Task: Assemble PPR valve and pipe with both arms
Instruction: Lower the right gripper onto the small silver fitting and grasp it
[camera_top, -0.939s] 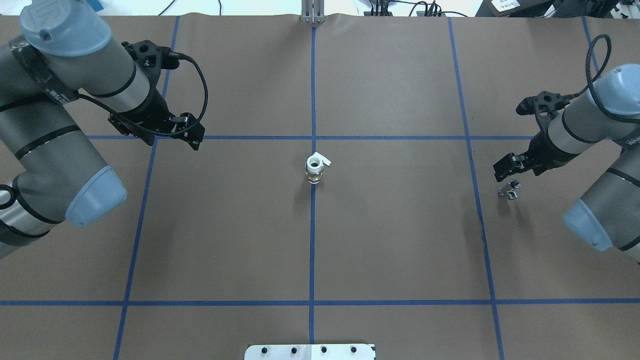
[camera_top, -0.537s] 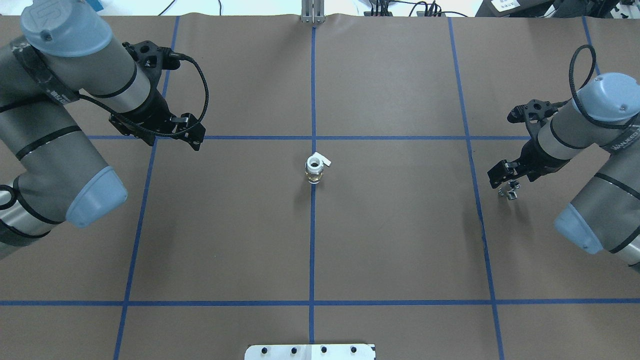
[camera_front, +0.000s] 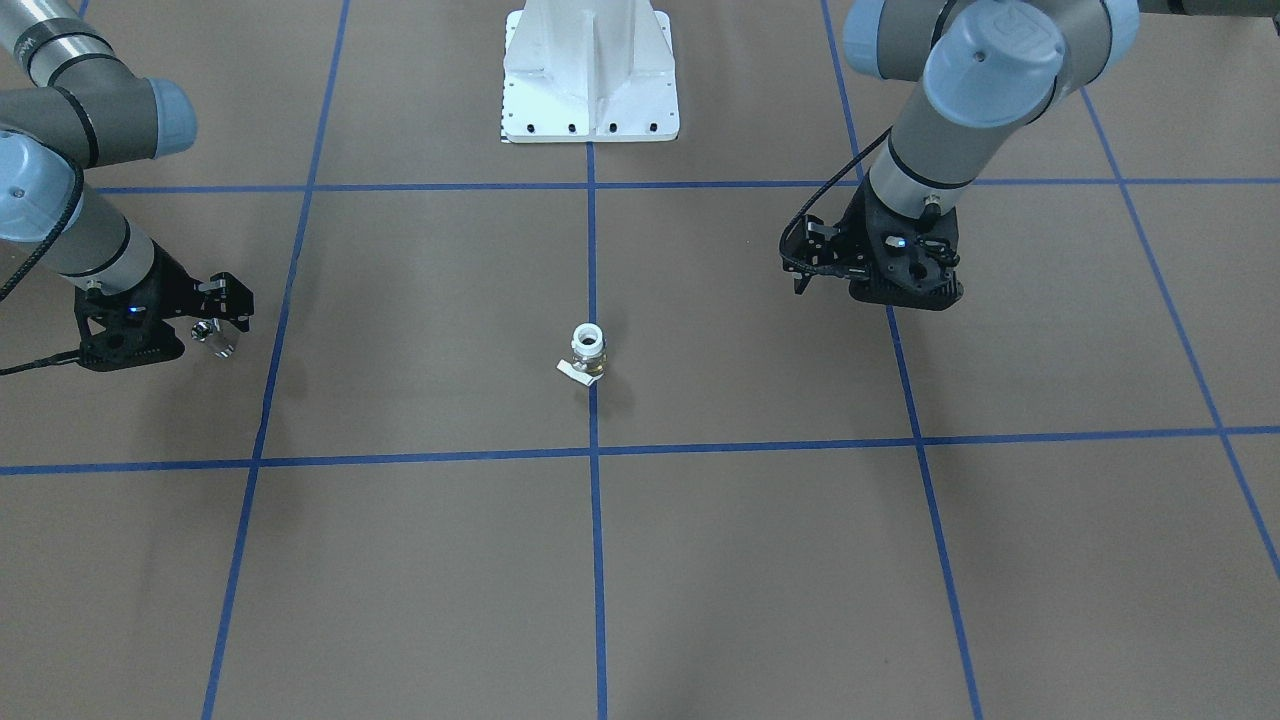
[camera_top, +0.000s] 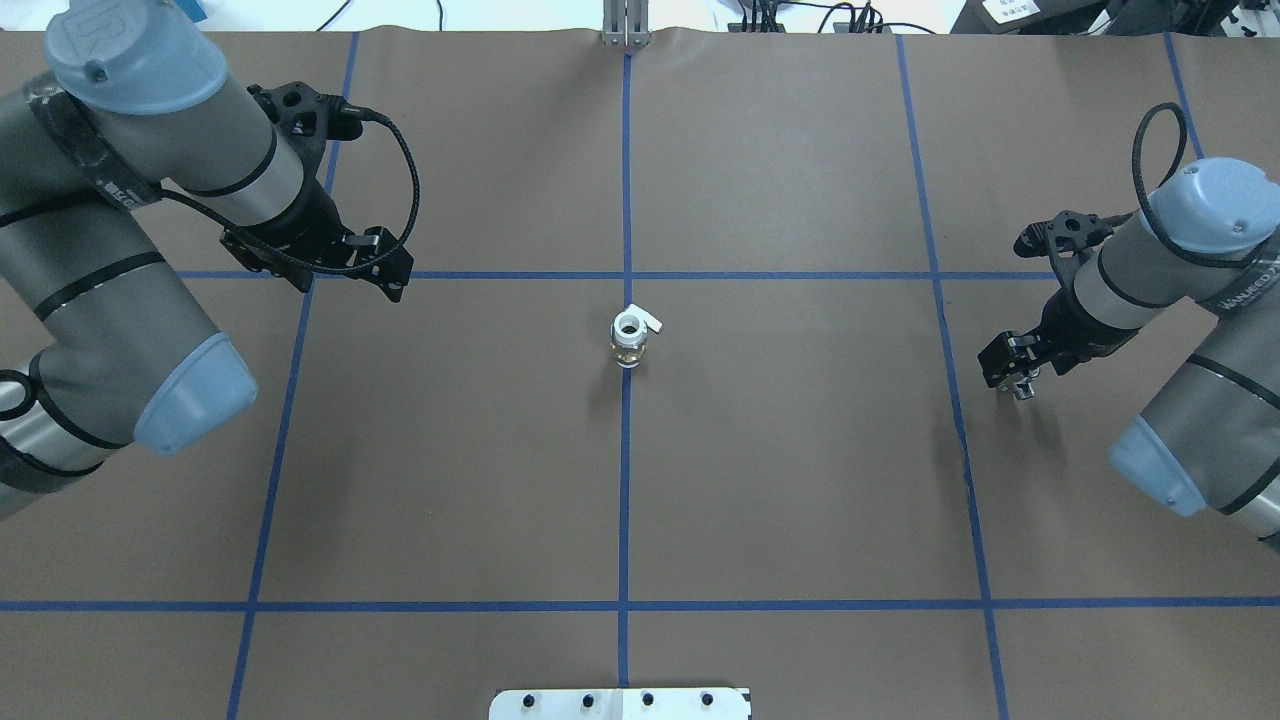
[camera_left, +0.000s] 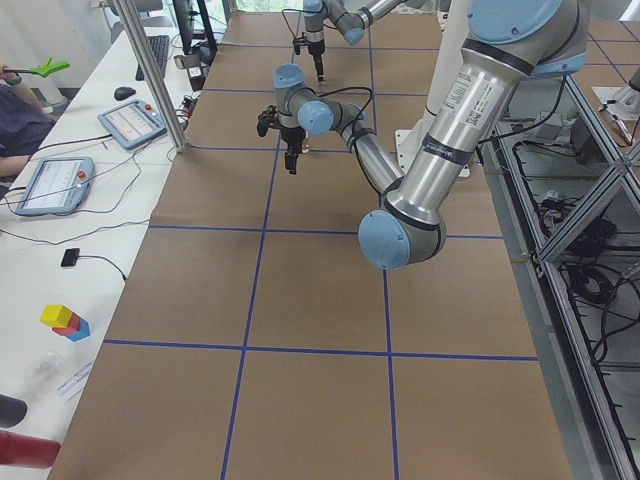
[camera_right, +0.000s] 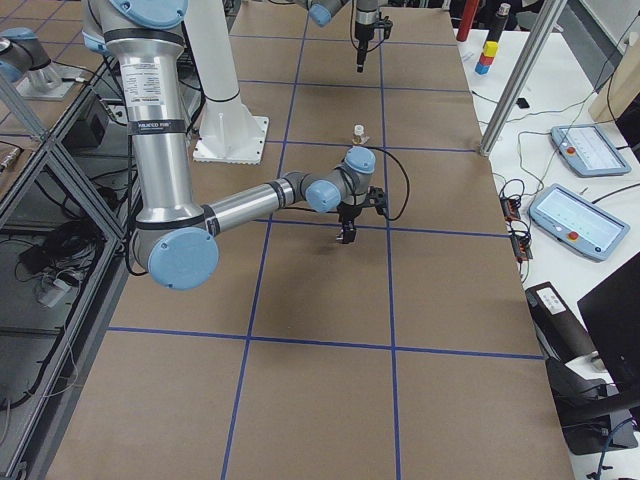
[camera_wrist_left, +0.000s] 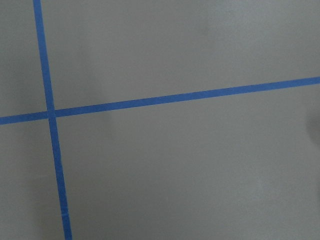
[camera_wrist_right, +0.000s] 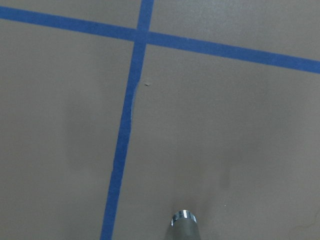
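Standing upright in the middle of the table (camera_top: 800, 480), the valve (camera_top: 628, 338) sits right on the centre strip of blue tape (camera_top: 624, 480). Its white collar is on top and its small flat lever sticks out to one side. Both grippers are well apart from it.

The pipe (camera_top: 1020, 388) is far off on the robot's right side, just outside the tape line that runs along that side. The right gripper (camera_top: 1008, 368) hangs low directly over the pipe. Seen from across the table, the shiny metal shows just beneath the black fingertips. I cannot tell whether those fingers are spread around the pipe or already pressing on it. The right wrist camera catches only the pipe's silvery tip at the bottom edge, over brown surface near a tape crossing.

The left gripper (camera_top: 390, 275) hovers on the opposite side, pointing down beside a crossing of two tape lines. Its wrist camera shows only brown surface and that crossing. Its dark fingers are parted wide.
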